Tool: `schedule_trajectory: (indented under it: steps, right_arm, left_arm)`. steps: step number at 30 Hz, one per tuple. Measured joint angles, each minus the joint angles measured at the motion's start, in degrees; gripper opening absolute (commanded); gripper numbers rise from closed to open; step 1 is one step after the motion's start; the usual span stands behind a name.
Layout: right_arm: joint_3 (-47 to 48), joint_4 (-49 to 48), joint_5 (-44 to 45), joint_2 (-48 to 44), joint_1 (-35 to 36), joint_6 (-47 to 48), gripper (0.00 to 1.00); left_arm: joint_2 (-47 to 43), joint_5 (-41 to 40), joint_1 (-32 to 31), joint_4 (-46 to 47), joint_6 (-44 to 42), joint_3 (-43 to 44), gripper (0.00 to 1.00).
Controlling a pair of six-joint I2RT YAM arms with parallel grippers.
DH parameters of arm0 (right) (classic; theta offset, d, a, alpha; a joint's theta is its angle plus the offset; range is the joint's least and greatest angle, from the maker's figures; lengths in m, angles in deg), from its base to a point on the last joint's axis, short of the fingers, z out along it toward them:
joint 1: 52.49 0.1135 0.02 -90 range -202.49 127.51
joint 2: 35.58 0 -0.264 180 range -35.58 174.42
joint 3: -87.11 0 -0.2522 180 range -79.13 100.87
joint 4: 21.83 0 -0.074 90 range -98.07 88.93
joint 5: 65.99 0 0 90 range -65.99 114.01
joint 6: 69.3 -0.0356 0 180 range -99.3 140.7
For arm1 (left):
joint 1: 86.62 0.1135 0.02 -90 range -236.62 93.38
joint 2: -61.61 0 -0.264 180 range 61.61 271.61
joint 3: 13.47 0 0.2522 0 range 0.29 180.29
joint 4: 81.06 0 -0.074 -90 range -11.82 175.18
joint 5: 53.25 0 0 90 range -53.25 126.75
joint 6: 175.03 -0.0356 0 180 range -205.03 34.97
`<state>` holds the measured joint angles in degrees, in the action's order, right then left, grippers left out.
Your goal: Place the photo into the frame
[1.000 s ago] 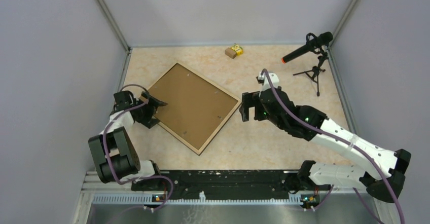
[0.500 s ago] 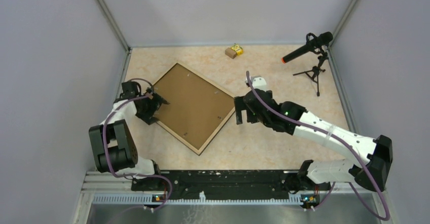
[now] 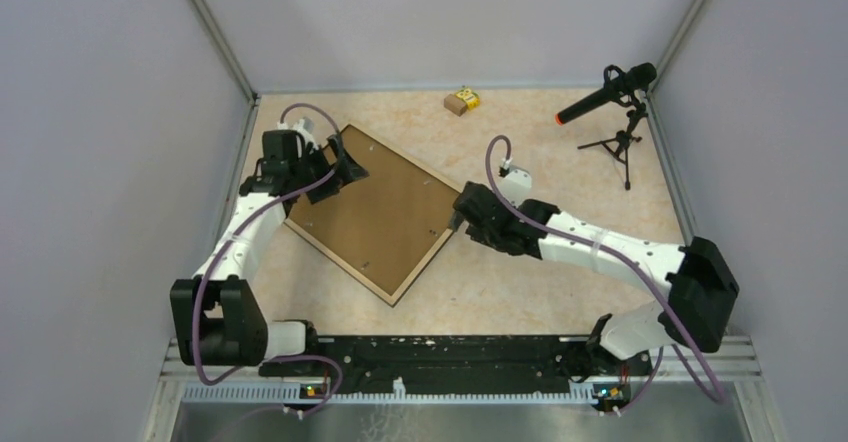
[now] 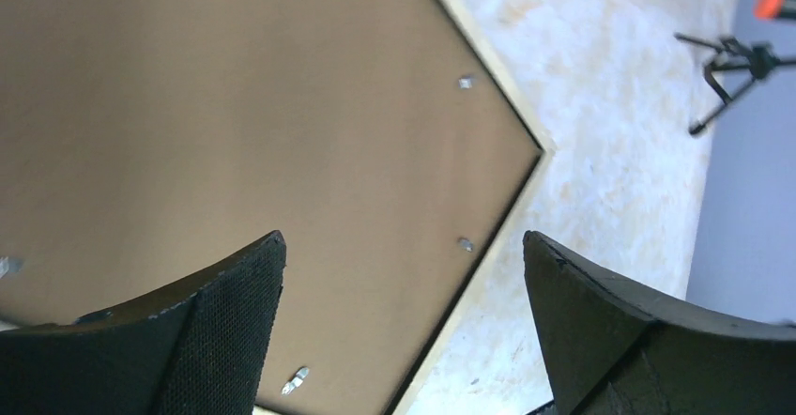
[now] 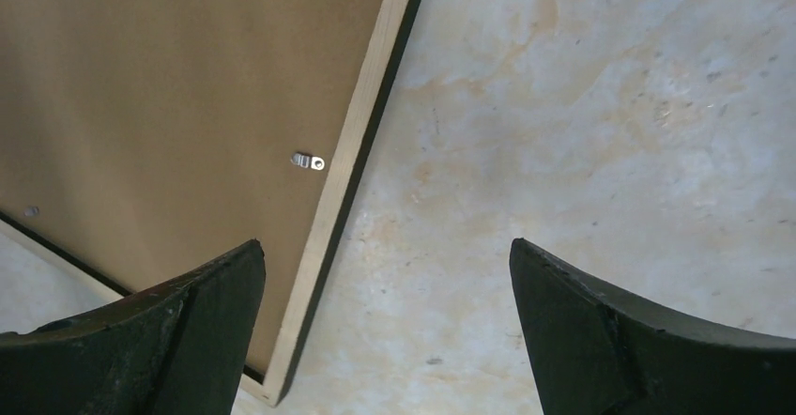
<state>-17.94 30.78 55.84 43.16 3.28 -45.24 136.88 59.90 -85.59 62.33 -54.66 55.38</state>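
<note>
The frame lies face down on the table, its light-wood rim around a brown backing board. The photo is not in view. My left gripper is open and empty above the frame's far left part. In the left wrist view it hovers over the board and the rim. My right gripper is open and empty at the frame's right corner. In the right wrist view it straddles the rim and bare table.
A small yellow-brown box sits at the back edge. A telescope on a tripod stands at the back right, and also shows in the left wrist view. Grey walls close in the table on three sides.
My left gripper has moved from the frame's left corner toward the far side, over the board. My right gripper has moved left to the frame's right corner. The frame has not moved.
</note>
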Motion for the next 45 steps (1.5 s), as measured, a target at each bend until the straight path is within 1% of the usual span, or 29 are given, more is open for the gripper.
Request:
schedule_trajectory:
  steps: [2, 5, 11, 14, 18, 22, 26, 27, 32, 34, 37, 40, 45]
  right_arm:
    - [-0.1, -1.7, -1.1, 2.8, 0.2, -3.9, 0.99]
    - [0.0, -3.4, -3.2, 8.0, 0.5, -8.2, 0.98]
    - [4.2, -5.0, -8.1, 20.3, 0.9, -11.7, 0.89]
    - [5.7, -6.1, -10.2, 24.2, 1.3, -12.7, 0.79]
    - [8.8, -6.1, -11.5, 27.6, 1.5, -13.4, 0.70]
    - [11.7, -6.3, -12.0, 30.1, 1.6, -14.0, 0.51]
    - [11.8, -5.6, -11.8, 30.6, 1.6, -15.7, 0.39]
    - [11.8, -5.2, -11.6, 30.6, 1.6, -16.2, 0.34]
    - [11.7, -4.7, -10.1, 30.6, 1.6, -17.9, 0.16]
    - [10.6, -5.4, -9.0, 29.9, 1.8, -18.3, 0.08]
    - [6.6, -6.5, -7.5, 27.1, 1.4, -18.0, 0.00]
    - [1.0, -7.4, -6.8, 22.6, 0.0, -14.8, 0.00]
    - [-11.1, -12.5, -11.0, 12.1, -7.1, -2.1, 0.00]
  left_arm:
    - [0.0, 1.1, -2.8, 1.3, -1.7, 1.7, 0.98]
    - [0.0, 2.8, -5.5, 2.1, -3.5, 2.1, 0.98]
    - [1.9, 8.2, -7.5, 2.7, -4.4, 1.7, 0.98]
    - [2.1, 10.1, -7.5, 2.8, -4.6, 1.0, 0.98]
    - [2.1, 11.0, -7.5, 2.8, -4.8, 0.8, 0.98]
    - [2.1, 11.6, -7.2, 3.4, -4.8, 0.3, 0.98]
    - [2.1, 12.3, -6.6, 4.3, -4.7, -1.0, 0.98]
    - [2.1, 12.4, -6.4, 4.5, -4.6, -1.3, 0.98]
    - [2.1, 12.6, -4.9, 5.4, -4.3, -2.1, 0.98]
    - [2.1, 12.6, -4.7, 5.9, -4.1, -2.2, 0.98]
    - [2.1, 12.4, -4.7, 6.3, -4.1, -2.2, 0.98]
    - [2.1, 12.3, -4.7, 6.4, -4.1, -2.3, 0.98]
    - [2.1, 12.0, -4.7, 6.8, -4.1, -2.4, 0.98]
